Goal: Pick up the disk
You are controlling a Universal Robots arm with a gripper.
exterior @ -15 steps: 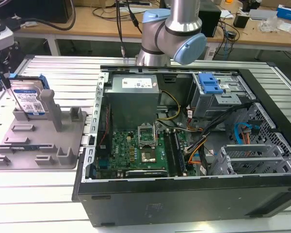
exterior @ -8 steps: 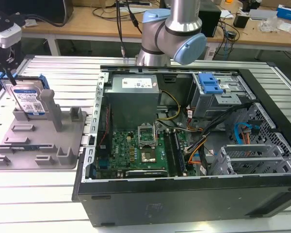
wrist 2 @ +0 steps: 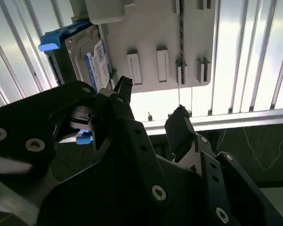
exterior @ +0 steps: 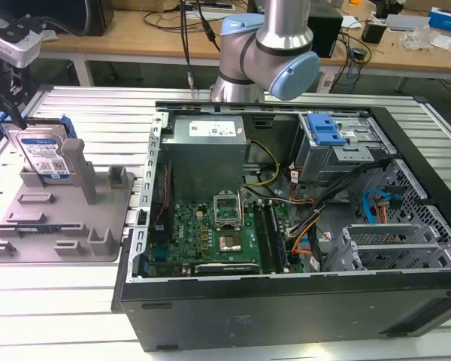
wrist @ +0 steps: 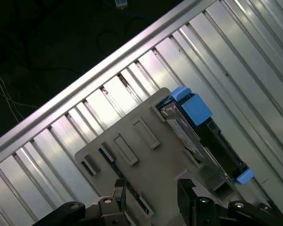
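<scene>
Approach step: my jaws hang released and empty near the disk (exterior: 43,154), standing on edge in the grey tray (exterior: 60,229). A grip, I judge, needs them straddling its top edge.

In the second wrist view the gripper's (wrist 2: 152,106) dark body covers the end of the disk (wrist 2: 92,61) nearest the fingers (wrist 2: 124,89), so you cannot see how far it runs behind them. Its label print is too small to tell. In the first wrist view the picture's edge cuts the fingers off at their roots, and the grey tray (wrist: 132,136) passes behind them out of sight. In the exterior view a tray post (exterior: 77,162) hides one edge of the disk, and the thin dark sliver just above it may be a fingertip.
</scene>
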